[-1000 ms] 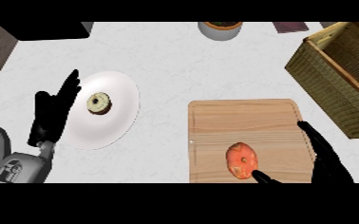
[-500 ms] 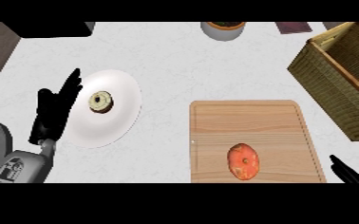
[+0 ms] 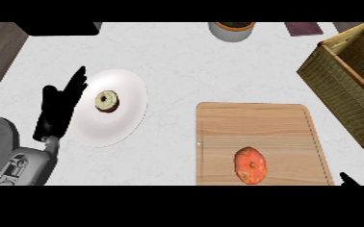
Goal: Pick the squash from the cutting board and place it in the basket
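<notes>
Head view: orange oval squash (image 3: 250, 165) lies on pale wooden cutting board (image 3: 259, 120), toward its 6 o'clock edge. Woven brown basket (image 3: 341, 77) at 2 o'clock from board. Left hand (image 3: 60, 108) open, fingers straight, holding nothing, beside white round plate (image 3: 124, 120). Right hand (image 3: 348, 180): only a tip shows at 4 o'clock; cannot tell.

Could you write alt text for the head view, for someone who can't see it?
An orange squash lies on a wooden cutting board, untouched, with a wicker basket to its right. The left hand rests open beside a white plate holding a small round item; only the right hand's tip shows.
</notes>
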{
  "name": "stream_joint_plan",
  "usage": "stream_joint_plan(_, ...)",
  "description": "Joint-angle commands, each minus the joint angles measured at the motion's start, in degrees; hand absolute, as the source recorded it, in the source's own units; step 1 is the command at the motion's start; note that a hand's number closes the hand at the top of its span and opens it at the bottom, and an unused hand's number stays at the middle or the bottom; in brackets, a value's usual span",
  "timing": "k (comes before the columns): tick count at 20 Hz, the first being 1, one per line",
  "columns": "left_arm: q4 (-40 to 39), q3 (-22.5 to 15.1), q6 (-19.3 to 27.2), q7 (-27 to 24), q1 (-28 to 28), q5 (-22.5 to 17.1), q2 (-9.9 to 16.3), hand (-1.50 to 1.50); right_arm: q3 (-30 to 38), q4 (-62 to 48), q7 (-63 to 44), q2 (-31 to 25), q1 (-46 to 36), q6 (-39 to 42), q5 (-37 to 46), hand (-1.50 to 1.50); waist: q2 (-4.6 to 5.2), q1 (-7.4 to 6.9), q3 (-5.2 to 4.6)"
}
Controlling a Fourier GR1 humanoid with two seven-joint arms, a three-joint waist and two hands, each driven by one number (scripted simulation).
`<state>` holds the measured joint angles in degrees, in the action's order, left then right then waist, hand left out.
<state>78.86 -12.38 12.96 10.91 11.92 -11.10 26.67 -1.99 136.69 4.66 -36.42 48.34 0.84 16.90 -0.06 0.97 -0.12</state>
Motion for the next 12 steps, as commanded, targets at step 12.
stream_joint_plan(12, -0.94, 1.66, -0.66, 1.25, 1.23, 5.20, -5.37, 0.00, -4.11, -4.41, -0.90, 11.82, -4.28, -3.08, 10.97, -1.50, -0.03, -0.45, 0.12)
